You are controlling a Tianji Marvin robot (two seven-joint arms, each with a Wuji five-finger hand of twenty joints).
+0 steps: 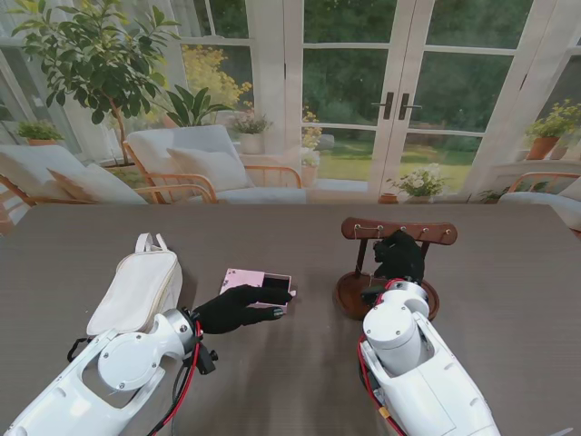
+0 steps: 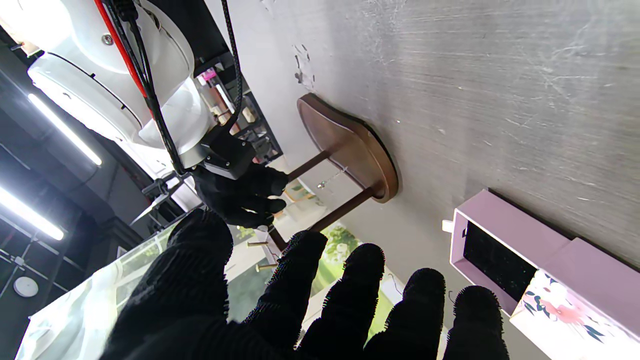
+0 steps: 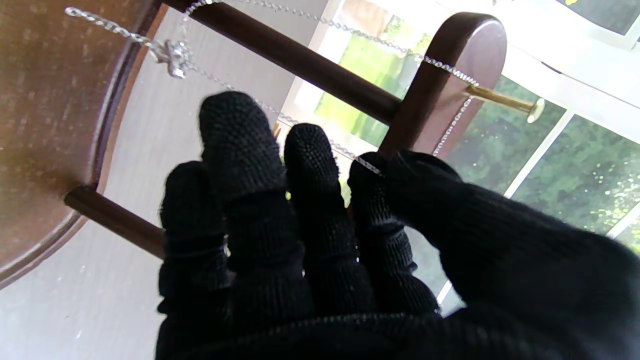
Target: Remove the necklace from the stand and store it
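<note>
Our right robot hand (image 3: 320, 240), gloved in black knit, is up at the dark brown wooden jewellery stand (image 1: 386, 263), with thumb and forefinger pinched together on the thin silver chain necklace (image 3: 350, 150); the other fingers (image 3: 235, 150) are curled loosely alongside. That necklace is a fine-linked silver chain with a small sparkly pendant (image 3: 172, 52), and it hangs draped over a brass peg on the stand's crossbar, the pendant dangling close to the round wooden base. Our left robot hand (image 1: 238, 309) holds nothing, its fingers spread, and in the stand's view its fingertips reach the nearer edge of the pale pink rectangular gift box (image 1: 259, 288); we cannot tell whether they actually press on it. From the left wrist, the box (image 2: 505, 255) shows as a drawer slid partly out of its sleeve, with a black lining inside and floral print on the sleeve; we see nothing lying in the drawer. On our left lies a cream-white zippered pouch bag (image 1: 136, 286), closed, on the dark grey wood-grain table (image 1: 508, 272). Box and stand sit near each other, not touching.
</note>
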